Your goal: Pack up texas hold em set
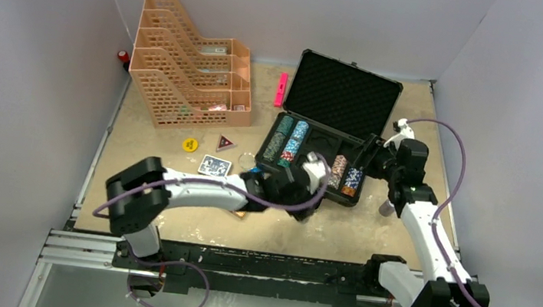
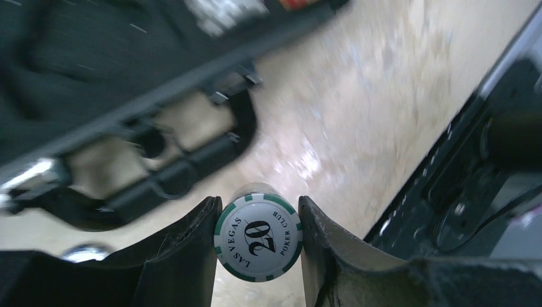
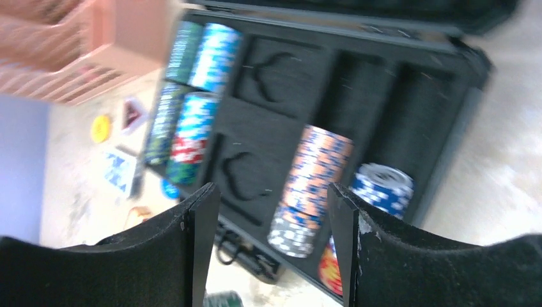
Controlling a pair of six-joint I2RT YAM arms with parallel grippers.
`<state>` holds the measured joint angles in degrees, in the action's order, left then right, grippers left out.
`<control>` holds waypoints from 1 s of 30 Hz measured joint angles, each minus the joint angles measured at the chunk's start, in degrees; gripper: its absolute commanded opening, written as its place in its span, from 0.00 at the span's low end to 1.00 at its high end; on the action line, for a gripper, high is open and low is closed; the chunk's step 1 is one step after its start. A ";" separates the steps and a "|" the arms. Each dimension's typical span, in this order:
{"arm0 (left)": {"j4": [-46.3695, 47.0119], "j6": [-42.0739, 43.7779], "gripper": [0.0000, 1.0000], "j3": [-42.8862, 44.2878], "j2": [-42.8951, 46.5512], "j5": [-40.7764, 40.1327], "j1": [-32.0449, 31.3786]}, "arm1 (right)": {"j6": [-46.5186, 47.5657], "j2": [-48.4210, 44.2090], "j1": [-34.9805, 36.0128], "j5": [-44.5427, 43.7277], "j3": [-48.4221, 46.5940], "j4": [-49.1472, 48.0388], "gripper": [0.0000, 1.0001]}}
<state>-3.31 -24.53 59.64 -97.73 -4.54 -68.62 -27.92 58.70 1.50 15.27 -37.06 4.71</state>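
Beige, kinda shiny tabletop (image 1: 367, 234) boxed in by plain pale walls, nothing fancy. The open poker case (image 1: 345, 92) sits toward the back right with its foam lid standing up.

The left gripper (image 2: 259, 217) is clamped on a green-and-white "Las Vegas Poker Club 20" chip (image 2: 257, 240), pinched across its width with the face looking back at the wrist cam. There seem to be more chips stacked behind it, but I can't count them. It hangs just off the case's near wall, right by the carry handle (image 2: 185, 173), so the case lies straight ahead of it, away from the robot.

The grooves run front to back, so I'd guess the chip's axis has to line up that way before it drops in. The chip rows (image 3: 192, 115) on the left side are green and blue; the grooves on the right hold orange and blue chips at the near end and look bare further back.

The right gripper (image 3: 273, 192) is spread wide, holding nothing, hovering over that right side. It's close enough to crowd the left one if both go in.

Left of the case are a deck of cards (image 1: 214, 166), a yellow dealer button (image 1: 190, 144) and a dark triangular token (image 1: 225, 143), all not yet packed. An orange file rack (image 1: 193, 67) and a pink marker (image 1: 281, 89) sit well clear.
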 measured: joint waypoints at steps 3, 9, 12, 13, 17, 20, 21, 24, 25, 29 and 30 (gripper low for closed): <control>-0.52 -2.23 0.19 0.00 4.55 4.02 7.02 | 2.23 -2.99 0.17 8.68 0.00 -4.66 0.69; -0.04 -7.61 0.19 -0.02 12.20 13.03 18.86 | 4.81 -6.54 7.52 19.23 0.02 -14.40 0.81; 0.55 -11.85 0.19 -0.02 12.83 19.39 22.86 | 6.25 -6.01 14.69 19.21 0.02 -16.52 0.82; 0.81 -13.81 0.19 -0.02 12.83 21.57 24.17 | 6.69 -5.53 16.37 19.23 0.02 -16.96 0.82; 4.83 -23.56 0.19 -1.11 12.83 29.44 29.57 | 7.85 -3.74 18.78 18.69 0.02 -17.99 0.82; 8.96 -30.93 0.19 -2.08 12.72 33.29 32.57 | 8.94 -3.26 19.21 18.29 -0.04 -18.16 0.82; 10.21 -33.24 0.19 -2.29 12.63 34.21 33.24 | 9.42 -3.02 19.41 18.29 -0.24 -18.05 0.81; 12.94 -38.66 0.19 -2.38 11.91 36.52 33.75 | 10.78 -1.64 20.39 18.32 -1.22 -17.64 0.80; 13.62 -40.04 0.19 -2.38 11.67 37.31 33.75 | 11.15 -1.18 20.74 18.32 -1.53 -17.49 0.79; 14.58 -43.63 0.18 -2.38 10.80 39.47 33.68 | 12.41 1.16 22.32 17.84 -2.60 -17.27 0.69; 14.69 -44.09 0.18 -2.38 10.58 39.76 33.68 | 12.59 1.64 22.60 17.42 -2.67 -17.18 0.66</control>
<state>11.38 -68.62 57.25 -87.15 35.22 -34.94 -15.33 60.34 24.10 32.69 -39.72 -12.47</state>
